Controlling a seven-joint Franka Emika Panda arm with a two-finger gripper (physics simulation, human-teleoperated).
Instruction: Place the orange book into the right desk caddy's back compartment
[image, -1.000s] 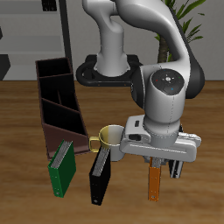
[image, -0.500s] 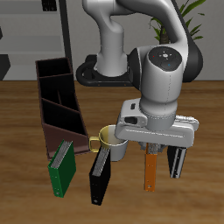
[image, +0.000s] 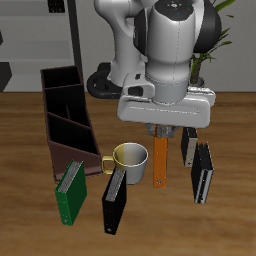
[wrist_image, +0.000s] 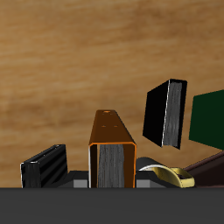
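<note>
The orange book (image: 160, 162) hangs upright above the table, beside the mug, with my gripper (image: 160, 133) shut on its upper end. In the wrist view the orange book (wrist_image: 112, 140) shows its brownish-grey page edge between the fingers. The right desk caddy (image: 63, 118) is a long dark maroon box lying on the table, some way off past the mug. Its back compartment (image: 58, 80) is the far end section and looks empty. The gripper is well short of the caddy.
A yellow-and-white mug (image: 130, 159) stands just beside the hanging book. A green book (image: 70, 190) and a black book (image: 113, 200) lie near the caddy's near end. Two more black books (image: 203, 172) lie on the other side of the gripper.
The gripper has risen with the orange book and carried it farther back and sideways toward the mug and caddy. The book has left the table.
</note>
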